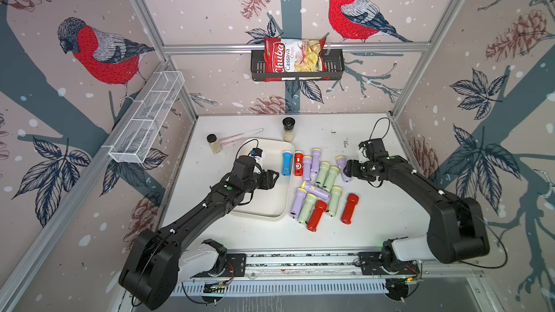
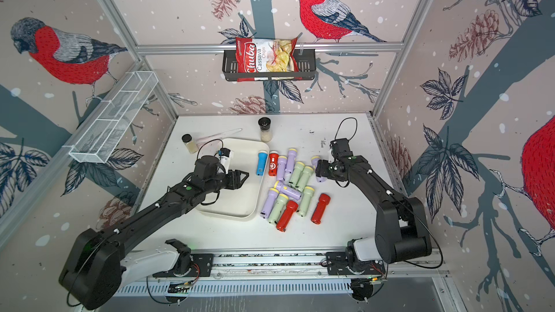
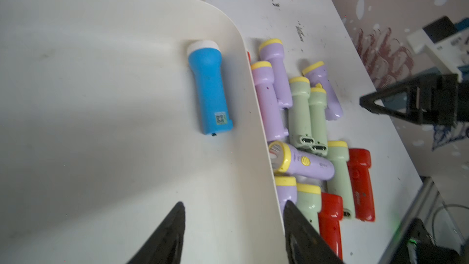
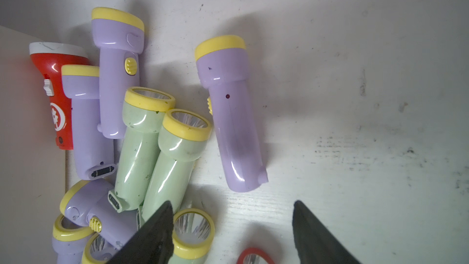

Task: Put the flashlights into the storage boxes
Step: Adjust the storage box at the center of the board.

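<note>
Over the cream-white shallow plastic tray, our left gripper hovers, jaws apart and empty; one blue stubby plastic flashlight lies inside by its right rim. Our right gripper, jaws also apart, hangs beside a lilac flashlight on the white bench.

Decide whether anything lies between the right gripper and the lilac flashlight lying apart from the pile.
Nothing visible does: the open right gripper faces the lilac flashlight across bare table; the pile lies to one side.
</note>
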You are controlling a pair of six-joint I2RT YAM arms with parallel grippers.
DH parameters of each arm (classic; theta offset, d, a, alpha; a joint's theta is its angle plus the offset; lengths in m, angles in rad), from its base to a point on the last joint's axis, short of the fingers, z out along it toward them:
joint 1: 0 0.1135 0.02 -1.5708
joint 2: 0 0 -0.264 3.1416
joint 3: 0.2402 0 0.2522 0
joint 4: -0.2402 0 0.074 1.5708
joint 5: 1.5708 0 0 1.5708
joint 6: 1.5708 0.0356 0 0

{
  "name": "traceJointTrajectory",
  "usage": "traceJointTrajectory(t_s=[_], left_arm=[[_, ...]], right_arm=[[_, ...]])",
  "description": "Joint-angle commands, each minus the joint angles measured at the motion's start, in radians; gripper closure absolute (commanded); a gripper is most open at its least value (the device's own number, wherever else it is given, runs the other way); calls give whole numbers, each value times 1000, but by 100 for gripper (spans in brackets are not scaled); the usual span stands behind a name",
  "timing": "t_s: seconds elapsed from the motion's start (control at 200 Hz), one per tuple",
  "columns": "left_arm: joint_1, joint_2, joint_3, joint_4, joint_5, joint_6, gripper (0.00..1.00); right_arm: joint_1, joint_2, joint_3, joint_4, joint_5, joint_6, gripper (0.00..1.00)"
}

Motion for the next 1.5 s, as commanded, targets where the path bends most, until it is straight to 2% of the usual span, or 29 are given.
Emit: traceJointTrajectory(t_s=[0.0, 0.14, 0.45, 1.051, 1.171, 1.321, 1.396, 1.496], left_arm=[[-28, -19, -45, 37, 108, -48, 39], [-64, 1, -82, 90, 155, -74, 39], [-157, 79, -74, 113, 173, -70, 39], [-238, 214, 14, 173, 184, -47, 39], [-236, 190, 39, 105, 72, -42, 40], [-230, 127, 81, -4, -159, -68, 38], [-222, 90, 83, 0, -250, -82, 37], [-196, 49, 66, 49, -307, -80, 36]], right_arm=[[8, 6, 9, 9, -1, -7, 25], [22, -5, 9, 23, 5, 1, 25], [29, -15, -5, 45, -11, 2, 25], [36, -51, -20, 58, 7, 3, 26], [39, -51, -15, 49, 6, -5, 26], [48, -49, -10, 40, 58, -12, 26], [49, -36, -4, 36, 83, -17, 27], [51, -12, 5, 51, 64, -20, 28]])
